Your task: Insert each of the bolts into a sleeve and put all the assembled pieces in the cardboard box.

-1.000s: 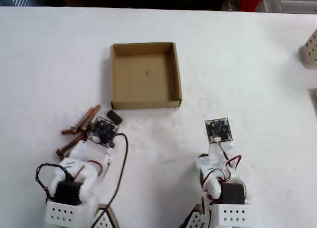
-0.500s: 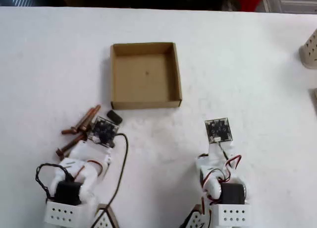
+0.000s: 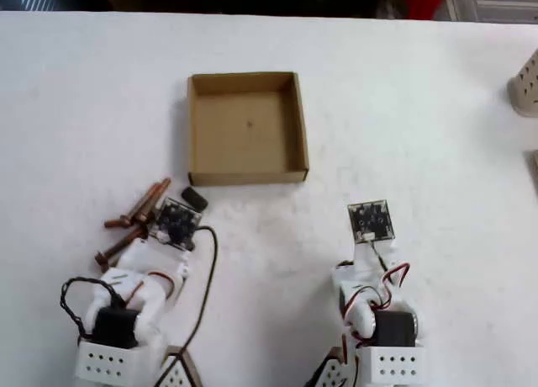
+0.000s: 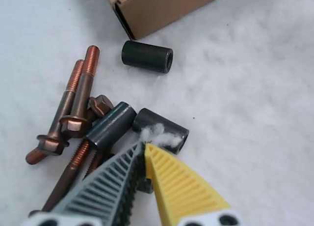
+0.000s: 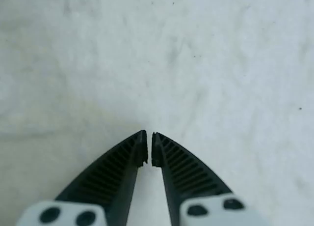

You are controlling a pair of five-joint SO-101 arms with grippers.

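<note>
The cardboard box (image 3: 248,177) stood open on the white table (image 3: 437,109), its floor bare, with both arms on the side of its front wall. A cluster of copper-coloured bolts (image 4: 73,105) lay loose off the box's front left corner, several of them crossing one another. One dark sleeve (image 4: 147,56) lay on its side just outside that corner, apart from the box wall. Two more sleeves (image 4: 112,125) (image 4: 160,131) lay farther from the box, against the bolt pile, one resting across a bolt's shank.

The left gripper (image 4: 145,146), one finger grey and the other yellow, was pressed together and held nothing. Its tips pointed toward the box and sat at the gap between those two farther sleeves; whether they touched either could not be told. The right gripper (image 5: 149,148), off the box's front right corner, hung over bare table with its black fingers drawn together to a thin slit, gripping nothing.
</note>
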